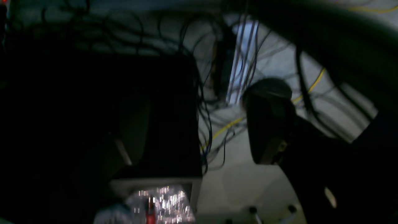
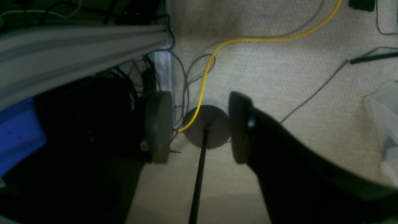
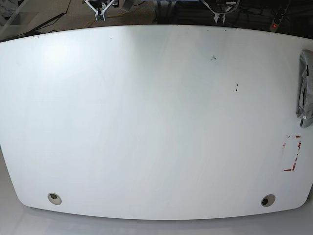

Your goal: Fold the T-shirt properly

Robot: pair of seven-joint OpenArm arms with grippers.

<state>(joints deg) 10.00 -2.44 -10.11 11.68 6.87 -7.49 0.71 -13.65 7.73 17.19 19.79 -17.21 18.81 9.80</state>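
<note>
The T-shirt [image 3: 305,88], light grey and bunched into a narrow heap, lies at the table's [image 3: 146,122] far right edge in the base view. Both grippers' tips show at the top edge of that view. My right gripper [image 2: 199,127] hangs over the carpeted floor, open, with nothing between its fingers [image 2: 239,127]. The left wrist view is very dark. My left gripper [image 1: 199,133] shows one finger [image 1: 267,124] plainly and a faint shape of the other, set wide apart and open, with only floor and cables behind.
A red-marked rectangle [image 3: 292,153] sits near the table's right front, with a cable hole at each front corner [image 3: 55,198] [image 3: 267,200]. Below the right gripper are a yellow cable [image 2: 248,39], a round stand base [image 2: 206,126] and an aluminium frame [image 2: 77,43].
</note>
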